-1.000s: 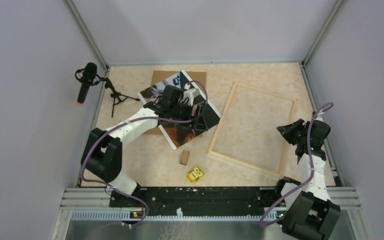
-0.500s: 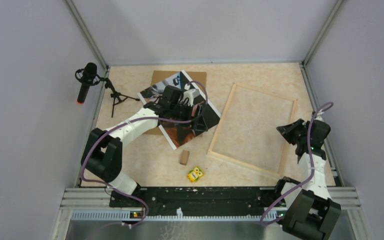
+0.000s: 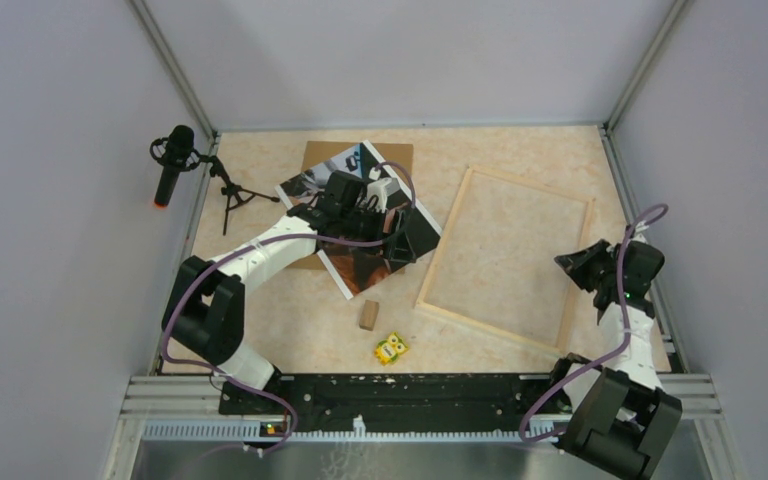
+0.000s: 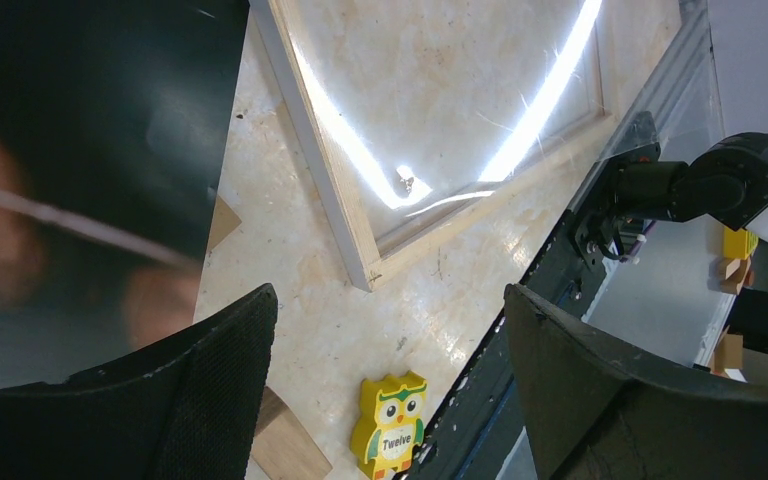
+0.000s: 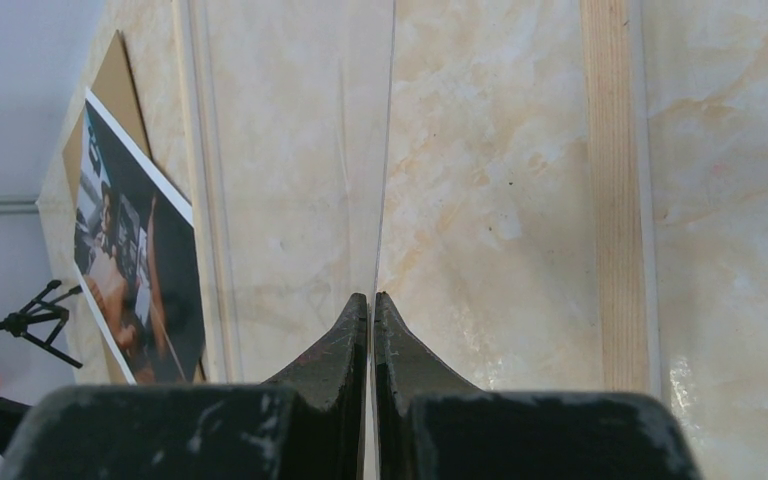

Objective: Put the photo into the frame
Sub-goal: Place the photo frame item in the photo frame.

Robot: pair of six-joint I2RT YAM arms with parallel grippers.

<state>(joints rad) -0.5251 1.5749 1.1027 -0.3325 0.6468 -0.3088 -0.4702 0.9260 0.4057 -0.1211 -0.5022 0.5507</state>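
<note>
Left gripper (image 4: 390,310): its fingers are wide apart and hold nothing. It hangs over the corner of the photo (image 3: 358,268) that is nearest the frame (image 3: 435,262).
Right gripper (image 5: 371,297): squeezed tight at the right side of the frame. A thin line runs up from between its fingers. It looks like the edge of the clear sheet (image 4: 430,100), so I think it is pinching that.
Photo place: it lies flat and turned a bit, partly on the brown board (image 3: 330,155), left of the frame. One corner is just beside the frame's left strip. It is not in the frame yet.
Photo feel: likely light, thin and bendy, with a shiny, slippery face. It could crease or get marks easily.
Where to hold: best at a corner or on the white border, with a soft pinch and not on the picture part.
Frame inside: only the clear sheet, which shows a bright, curved shine. No photo is in it.
Close by: a wood block (image 3: 369,315) and an owl toy (image 3: 391,348) sit on the table (image 3: 290,310), near the frame's front left corner but not touching it.
</note>
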